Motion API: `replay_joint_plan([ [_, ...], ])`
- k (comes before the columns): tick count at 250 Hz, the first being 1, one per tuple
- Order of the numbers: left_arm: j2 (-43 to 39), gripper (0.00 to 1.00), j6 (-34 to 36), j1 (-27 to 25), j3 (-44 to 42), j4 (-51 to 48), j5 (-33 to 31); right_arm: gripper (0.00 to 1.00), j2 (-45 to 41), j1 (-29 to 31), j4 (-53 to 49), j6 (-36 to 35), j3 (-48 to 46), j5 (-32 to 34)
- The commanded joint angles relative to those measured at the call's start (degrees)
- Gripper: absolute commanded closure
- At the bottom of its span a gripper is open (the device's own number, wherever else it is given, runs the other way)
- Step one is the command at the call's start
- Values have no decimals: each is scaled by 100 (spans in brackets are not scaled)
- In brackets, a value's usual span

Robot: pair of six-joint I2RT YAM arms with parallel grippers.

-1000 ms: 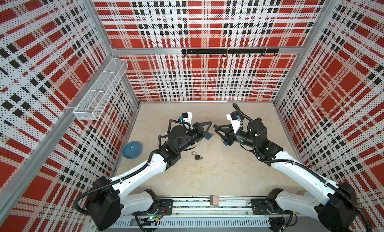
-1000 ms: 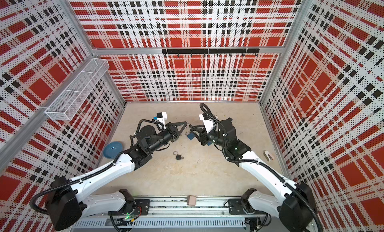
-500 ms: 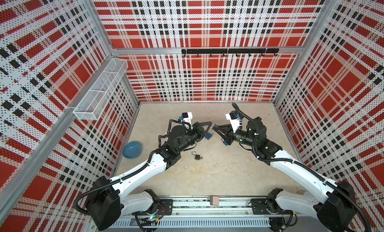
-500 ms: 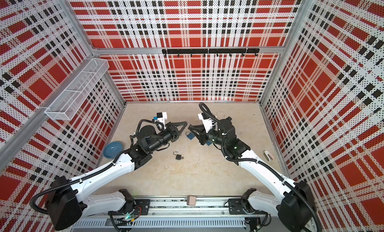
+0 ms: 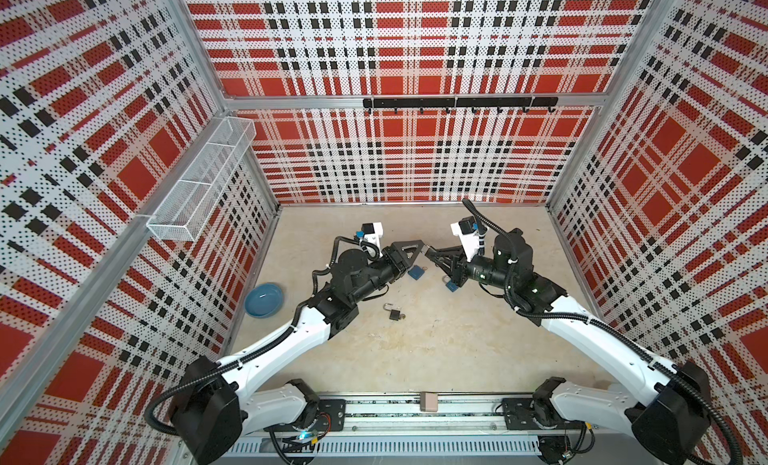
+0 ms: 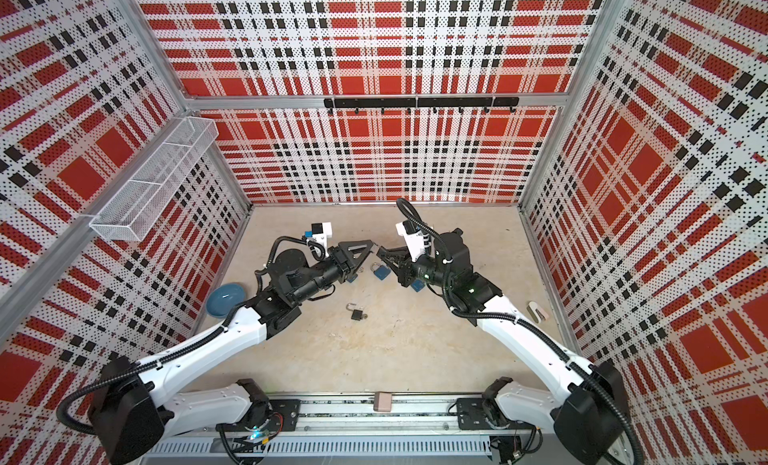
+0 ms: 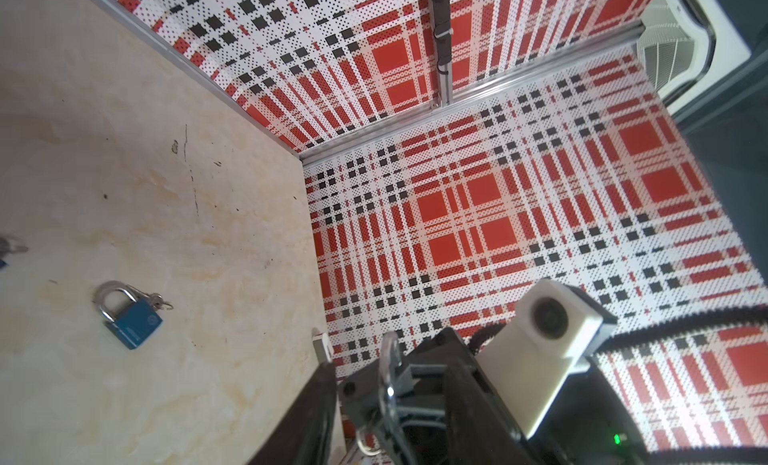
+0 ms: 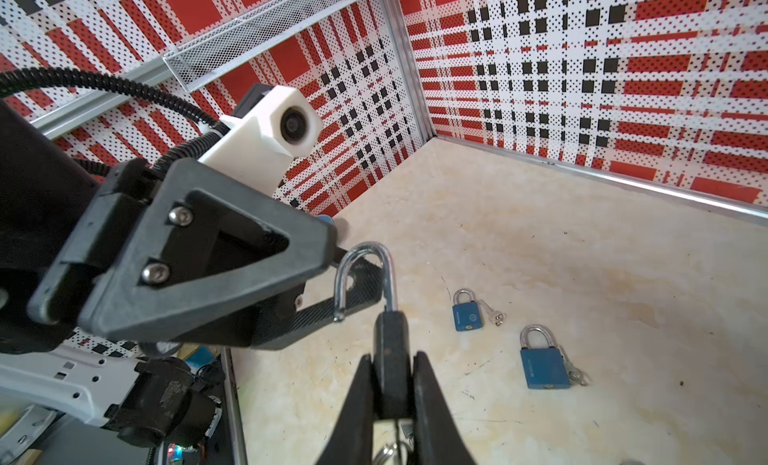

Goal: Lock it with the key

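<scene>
My right gripper (image 8: 392,357) is shut on the body of a black padlock (image 8: 390,334), held above the floor in mid-scene. Its silver shackle (image 8: 365,251) stands open, with one leg free. A key ring (image 8: 388,450) shows under the lock body between my fingers; the key itself is hidden. My left gripper (image 5: 420,251) meets the right gripper (image 5: 432,254) tip to tip. Its jaws are open around the shackle, one finger (image 8: 361,284) behind it and one above. In the left wrist view the shackle (image 7: 388,359) sits close beside a dark finger (image 7: 316,400).
Three blue padlocks (image 5: 417,271) (image 5: 452,285) with keys lie on the floor under the grippers. Another black padlock (image 5: 395,313) lies open nearer the front. A blue bowl (image 5: 264,300) sits by the left wall, a white object (image 6: 536,311) by the right wall. A wire basket (image 5: 199,188) hangs high on the left.
My left gripper's jaws have parted at the shackle. The right gripper has closed tighter on the padlock body. Neither arm has visibly shifted.
</scene>
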Motion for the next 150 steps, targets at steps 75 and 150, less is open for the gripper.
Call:
replay_joint_plan([
  [75,-803,56,2289,815,537,-1992,1597,100,28,-244,-1365,184,685,-1570],
  [150,-914,58,2287,876,303,-2005,2666,100,86,-252,-1663,193,718,-2375],
])
